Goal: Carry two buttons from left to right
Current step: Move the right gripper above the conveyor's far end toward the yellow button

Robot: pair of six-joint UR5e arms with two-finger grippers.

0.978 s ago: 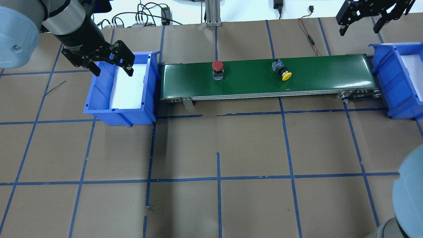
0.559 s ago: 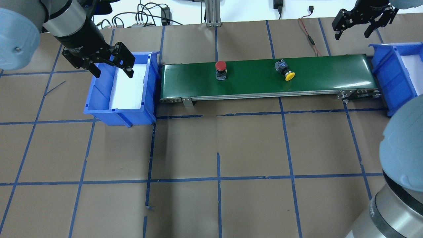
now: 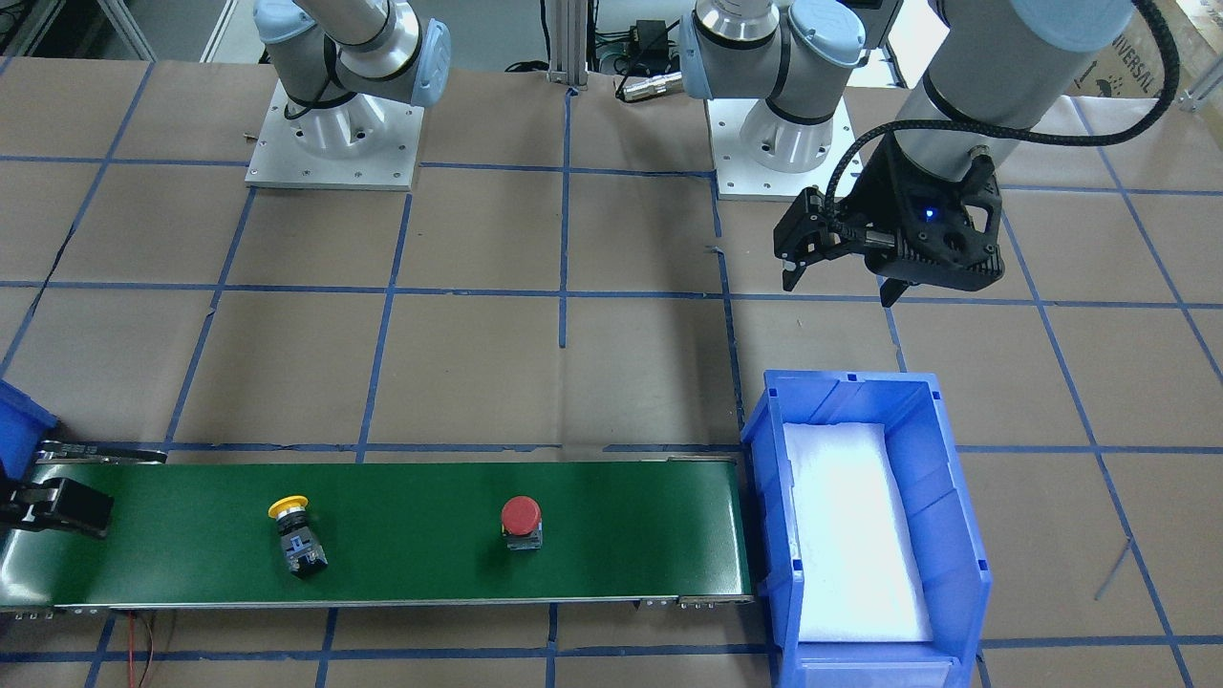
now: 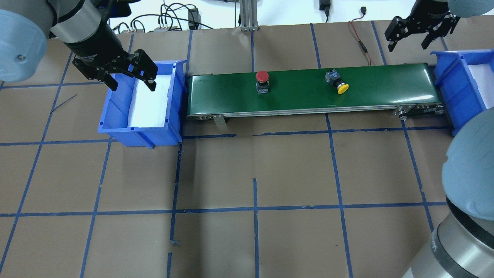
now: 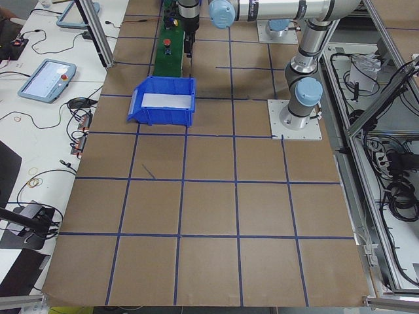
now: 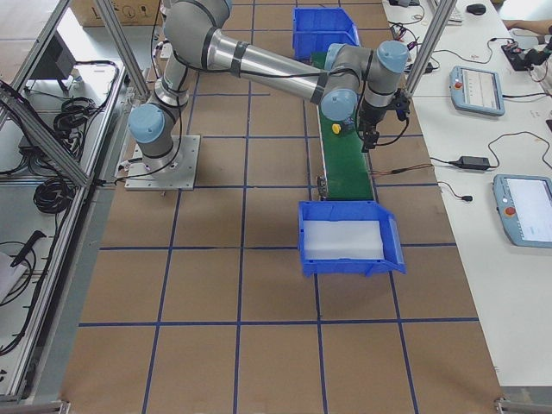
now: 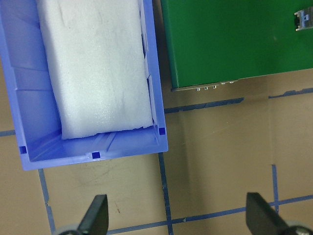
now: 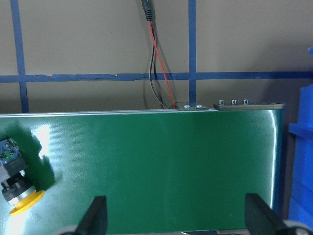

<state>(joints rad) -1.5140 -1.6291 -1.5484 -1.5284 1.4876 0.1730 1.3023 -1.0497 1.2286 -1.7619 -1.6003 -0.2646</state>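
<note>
Over on the left, the left claw [image 4: 132, 83] hangs above the far end of the left blue bin [image 4: 115, 129], fingers spread wide and gripping nothing, the bin's white foam liner showing beneath it. Moving along, the green conveyor belt [image 4: 301, 98] sits on the counter [image 4: 254, 173] between the two bins, and both buttons are riding on it. The red button [image 4: 262, 76] stands upright a little left of the belt's middle. The yellow button [image 4: 339, 83] lies tipped on its side further right, body toward the far edge and cap toward the near edge and slightly right, so its long axis runs slantwise across the belt. And at the right end, the right claw [image 4: 410, 45], also spread and carrying nothing, hovers above the belt's end just beside the right blue bin [image 4: 449, 83]. That's the arm to watch, I'd say. It is much the nearer to the yellow button, which lies off to its left along the belt; the right wrist camera catches it only in the bottom-left corner. A pick looks to need a shift leftward and fingers turned to close across that slanted body.
</note>
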